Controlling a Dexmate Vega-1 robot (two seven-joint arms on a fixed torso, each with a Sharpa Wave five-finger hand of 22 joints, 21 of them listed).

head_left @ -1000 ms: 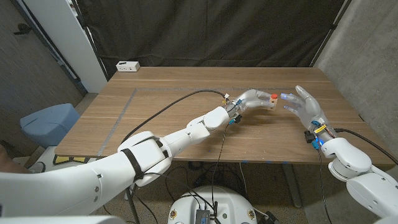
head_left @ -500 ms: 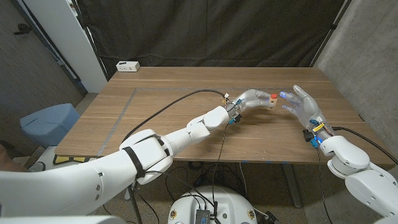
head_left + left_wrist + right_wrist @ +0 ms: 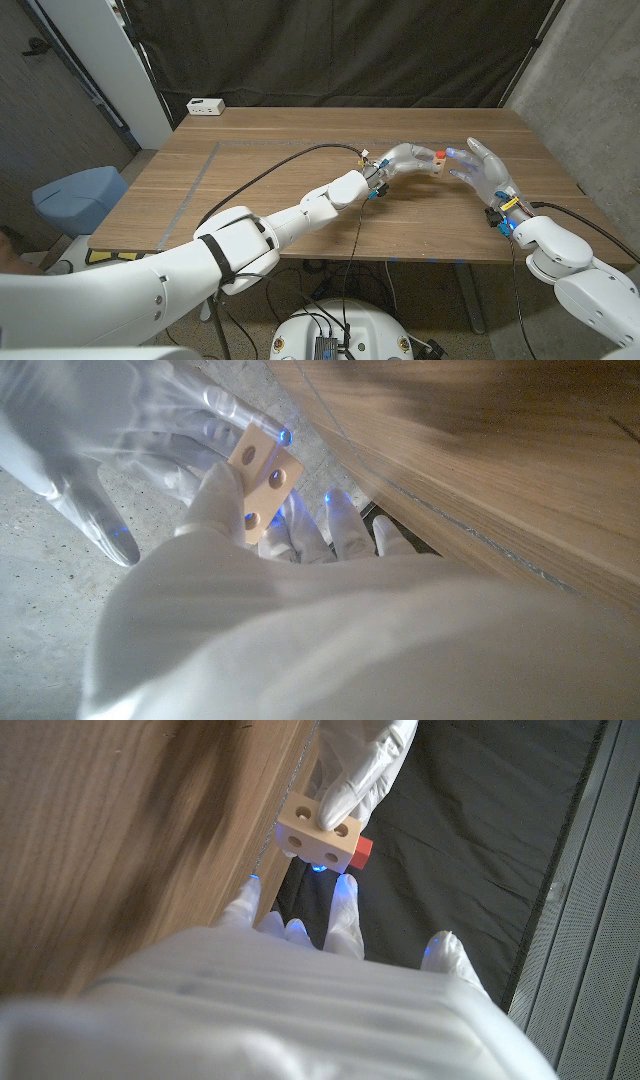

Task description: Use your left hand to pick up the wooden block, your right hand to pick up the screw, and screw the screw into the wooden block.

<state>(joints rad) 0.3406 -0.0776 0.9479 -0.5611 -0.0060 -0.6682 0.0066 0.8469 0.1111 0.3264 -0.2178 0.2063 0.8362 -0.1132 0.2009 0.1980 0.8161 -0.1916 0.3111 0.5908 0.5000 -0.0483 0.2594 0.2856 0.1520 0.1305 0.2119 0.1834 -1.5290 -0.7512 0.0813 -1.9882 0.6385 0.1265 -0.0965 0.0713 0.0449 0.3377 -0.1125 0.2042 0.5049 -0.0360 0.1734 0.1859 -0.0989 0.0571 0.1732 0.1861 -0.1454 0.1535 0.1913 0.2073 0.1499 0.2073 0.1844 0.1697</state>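
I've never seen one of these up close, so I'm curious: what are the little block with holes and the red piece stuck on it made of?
The wooden block looks like pale, unvarnished wood: matte, with drilled round holes; the left hand holds it. The screw shows a smooth, evenly red head, probably painted wood or plastic; the pictures can't settle which.

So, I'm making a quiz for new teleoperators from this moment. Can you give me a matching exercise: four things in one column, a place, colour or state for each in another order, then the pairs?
Things:
1. wooden block
2. screw
3. white box
4. right hand

Descriptions:
A. at the table's far left corner
B. red head, sitting in the block
C. fingers spread, fingertips at the block
D. pale, with round holes, held by the left hand

Pairs: 1-D, 2-B, 3-A, 4-C
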